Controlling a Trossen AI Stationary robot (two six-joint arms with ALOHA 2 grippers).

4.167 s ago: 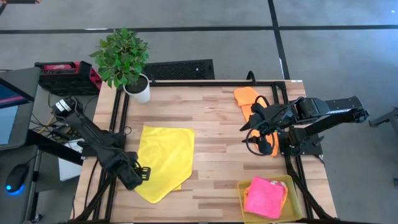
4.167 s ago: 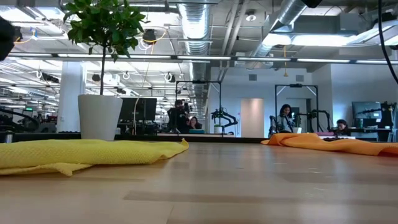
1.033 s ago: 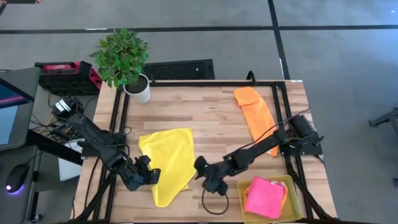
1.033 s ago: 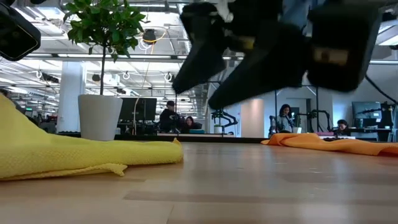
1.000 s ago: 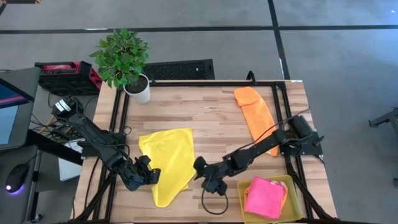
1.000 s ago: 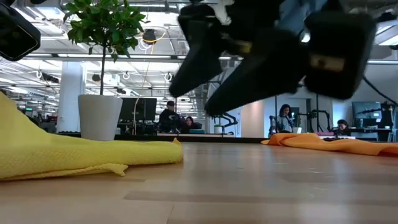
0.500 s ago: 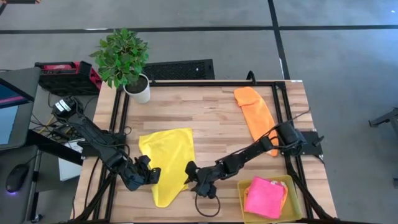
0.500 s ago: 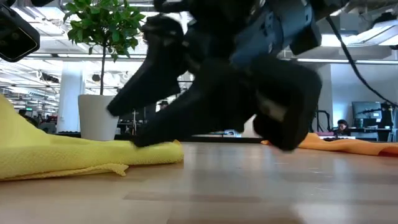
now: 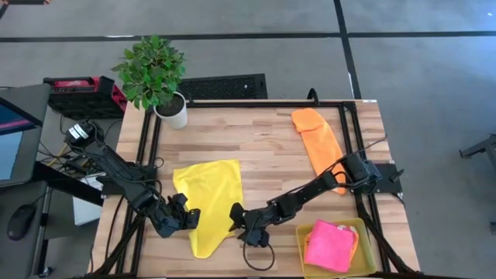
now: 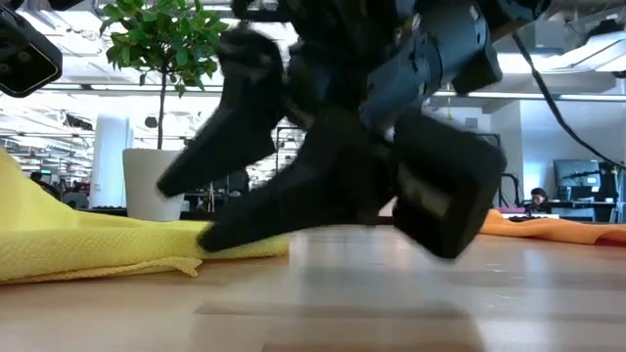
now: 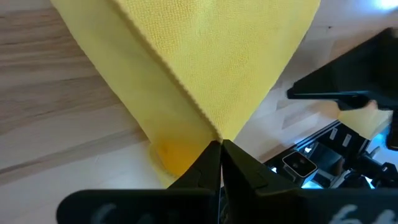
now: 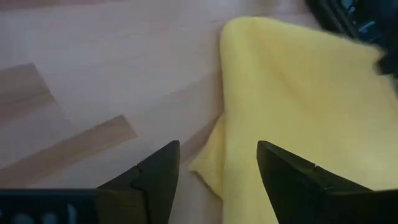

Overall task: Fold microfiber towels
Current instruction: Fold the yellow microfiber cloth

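A yellow microfiber towel (image 9: 211, 203) lies on the wooden table at the near left, part of it folded over. My left gripper (image 9: 187, 219) is shut on its left side. My right gripper (image 9: 234, 217) stands open, low at the towel's right edge (image 12: 214, 158), and in the right wrist view a towel corner shows between its fingers. An orange towel (image 9: 318, 138) lies flat at the far right. A pink towel (image 9: 329, 246) sits in a yellow tray (image 9: 308, 229). My left gripper pinches the yellow towel between its two fingertips at a pointed fold (image 11: 217, 135) on the towel's left side. The fingers slant down from the table's left. The cloth rises to the fingers (image 10: 18, 186), while the rest lies on the table.
A potted plant (image 9: 157, 76) stands at the far left corner. The black frame rails (image 9: 355, 132) run along the table's left and right sides. Bare wood shows in the middle (image 9: 263, 147) between the yellow and orange towels.
My right gripper has gone down and toward the table's left edge, up to the yellow towel's right edge, and has stayed open. The towel's near left part has been lifted and drawn in to the right.
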